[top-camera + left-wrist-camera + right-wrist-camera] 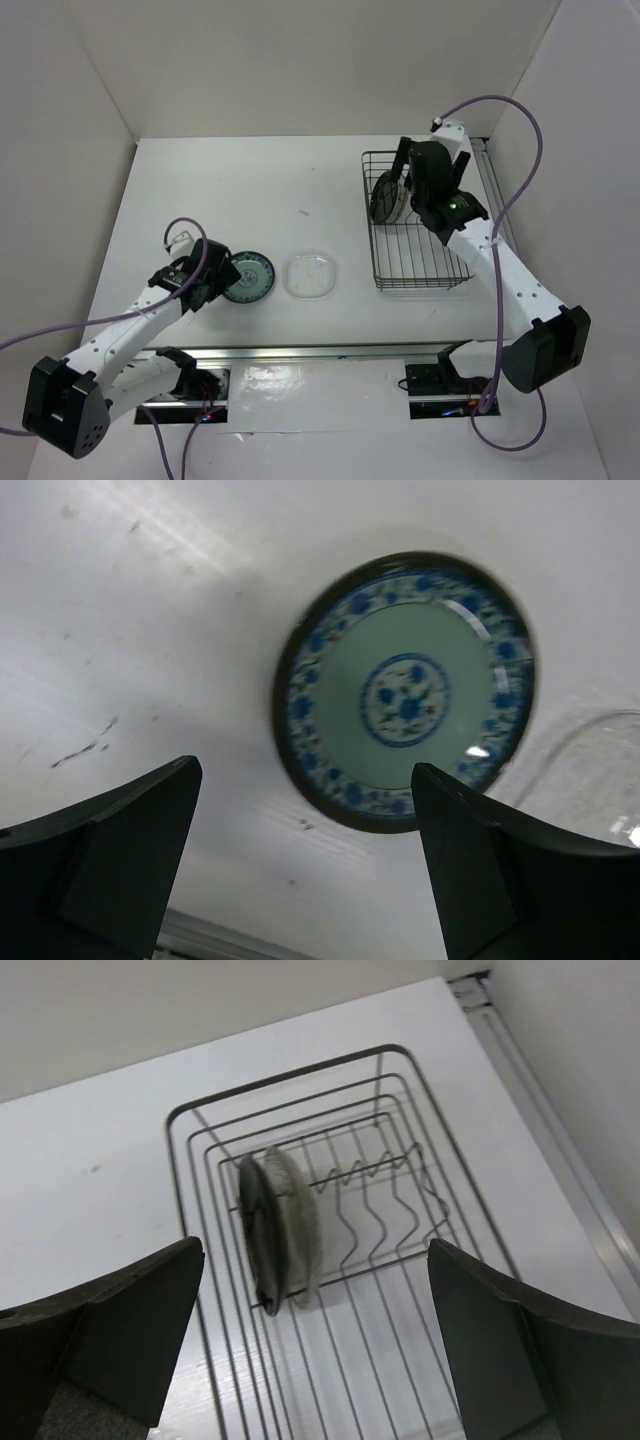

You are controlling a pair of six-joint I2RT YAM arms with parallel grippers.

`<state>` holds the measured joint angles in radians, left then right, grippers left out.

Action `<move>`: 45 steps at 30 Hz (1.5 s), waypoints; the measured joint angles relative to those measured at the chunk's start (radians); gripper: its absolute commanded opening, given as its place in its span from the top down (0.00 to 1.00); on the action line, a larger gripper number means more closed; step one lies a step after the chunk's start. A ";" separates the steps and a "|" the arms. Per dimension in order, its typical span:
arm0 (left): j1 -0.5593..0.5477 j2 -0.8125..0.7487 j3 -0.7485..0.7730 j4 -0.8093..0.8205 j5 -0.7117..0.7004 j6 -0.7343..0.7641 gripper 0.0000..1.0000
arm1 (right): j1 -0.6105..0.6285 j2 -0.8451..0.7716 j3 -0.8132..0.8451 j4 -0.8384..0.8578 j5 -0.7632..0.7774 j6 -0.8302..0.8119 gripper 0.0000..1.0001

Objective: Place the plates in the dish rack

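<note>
The dish rack [425, 262] [205, 1290] stands at the right of the table. Two plates stand upright side by side in its dividers, a black plate [384, 197] [254, 1222] and a pale clear plate [300, 1222]. My right gripper [420, 175] [315, 1250] hovers over them, open and holding nothing. Flat on the table at the left lies a blue-green patterned plate [250, 277] [405, 690]. My left gripper [215, 275] [305, 780] is open just beside its near-left rim, not touching it. Another clear plate [311, 275] [600, 770] lies flat to the right of it.
White walls close in the table on the left, back and right. A metal rail [560, 1130] runs along the right edge next to the rack. Purple cables loop over both arms.
</note>
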<state>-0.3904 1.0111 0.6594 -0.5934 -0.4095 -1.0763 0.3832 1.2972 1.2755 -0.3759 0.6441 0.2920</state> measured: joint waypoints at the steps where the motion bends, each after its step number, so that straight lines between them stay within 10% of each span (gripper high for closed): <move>1: 0.000 -0.016 -0.029 -0.019 -0.008 -0.022 0.00 | 0.016 -0.002 -0.010 0.010 -0.012 0.001 0.00; 27: 0.013 0.218 -0.101 0.113 -0.065 -0.108 0.08 | 0.175 0.045 -0.053 0.047 -0.061 -0.025 0.00; 33: 0.028 0.259 -0.079 0.134 -0.066 -0.104 0.23 | 0.175 0.043 -0.057 0.058 -0.066 -0.032 0.00; 45: 0.035 0.343 -0.016 0.216 -0.034 -0.151 1.00 | 0.176 -0.051 -0.092 0.077 -0.082 -0.033 0.00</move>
<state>-0.3550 1.3537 0.6434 -0.3775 -0.4435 -1.2274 0.5591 1.2465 1.1835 -0.2993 0.5621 0.2592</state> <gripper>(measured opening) 0.087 0.999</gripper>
